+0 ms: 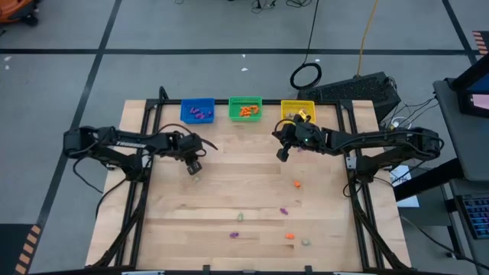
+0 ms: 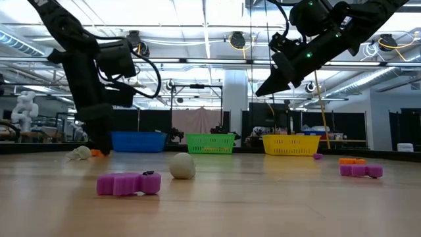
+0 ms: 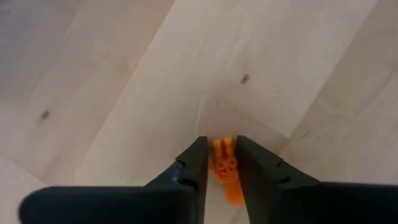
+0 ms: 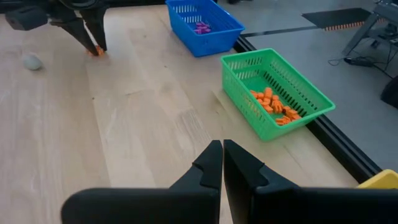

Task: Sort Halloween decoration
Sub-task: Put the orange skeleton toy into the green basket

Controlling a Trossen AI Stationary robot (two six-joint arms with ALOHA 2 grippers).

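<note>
Fingers of your left gripper [image 3: 217,165] pinch an orange trinket [image 3: 225,169] low over the worktop [image 1: 244,191] — gripped, I judge, for the green bin [image 4: 277,93] holding the other orange pieces — while your right gripper [image 4: 222,163] hangs clenched and empty near the yellow bin [image 1: 297,110].

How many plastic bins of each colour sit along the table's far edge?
blue bin: 1
green bin: 1
yellow bin: 1
Total: 3
</note>
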